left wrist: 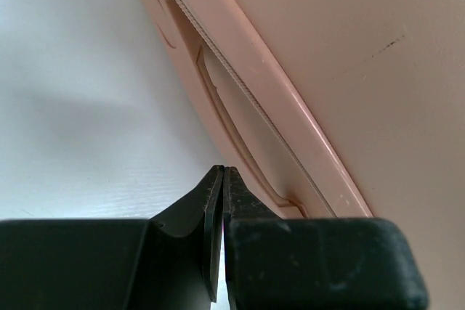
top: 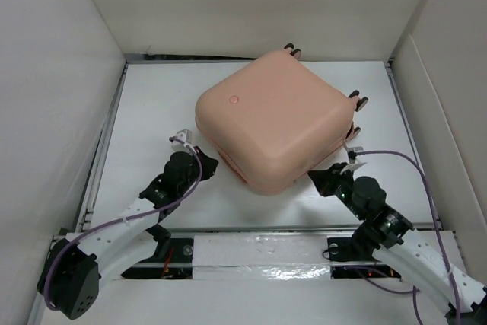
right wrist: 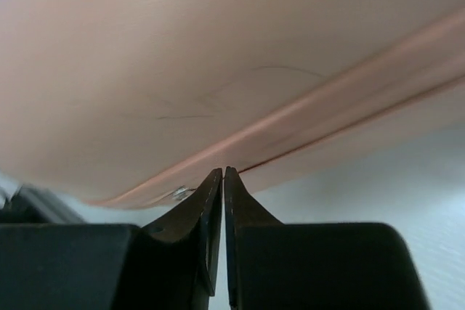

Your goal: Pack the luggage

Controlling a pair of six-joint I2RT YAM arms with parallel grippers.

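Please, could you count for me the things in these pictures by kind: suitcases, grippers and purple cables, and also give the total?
Pink suitcase: 1
Grippers: 2, the left gripper and the right gripper
Purple cables: 2, the left cable and the right cable
Total: 5

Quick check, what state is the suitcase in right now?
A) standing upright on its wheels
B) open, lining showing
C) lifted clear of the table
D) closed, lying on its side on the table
D: the suitcase lies on the table with its two halves shut together, its wheels sticking out sideways and no lining showing.
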